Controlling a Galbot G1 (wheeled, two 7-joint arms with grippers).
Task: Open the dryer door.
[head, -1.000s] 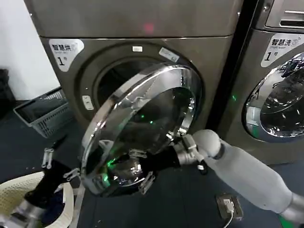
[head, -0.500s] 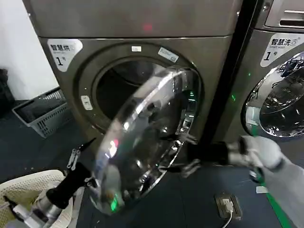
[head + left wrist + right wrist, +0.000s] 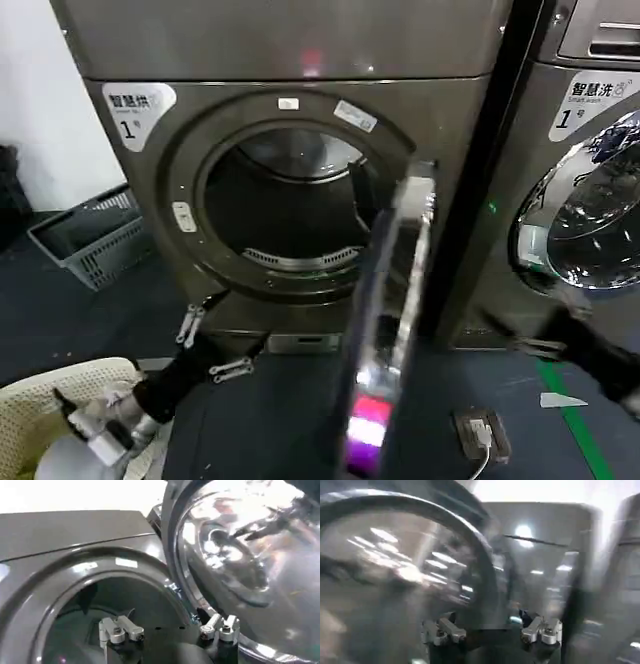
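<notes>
The grey dryer (image 3: 300, 60) stands in front of me with its round chrome door (image 3: 392, 300) swung out edge-on, so the dark drum opening (image 3: 290, 210) is bare. My left gripper (image 3: 213, 338) hangs open below the opening's lower left rim, holding nothing. In the left wrist view the left gripper (image 3: 170, 630) faces the drum opening (image 3: 95, 610), with the door's (image 3: 240, 565) mirrored inner face beside it. My right gripper (image 3: 535, 345) sits low to the right of the door, apart from it. The right gripper (image 3: 492, 630) is open and empty, next to the blurred door rim (image 3: 435, 525).
A second machine (image 3: 590, 200) stands at the right. A grey crate (image 3: 90, 235) lies on the floor at the left, and a white laundry basket (image 3: 40, 410) is at the near left. A plug block (image 3: 482, 435) and green floor tape (image 3: 570, 420) lie at the lower right.
The door has swung from half open to edge-on. The right arm has let go of it and drawn back to the right. The left gripper has risen toward the drum opening.
</notes>
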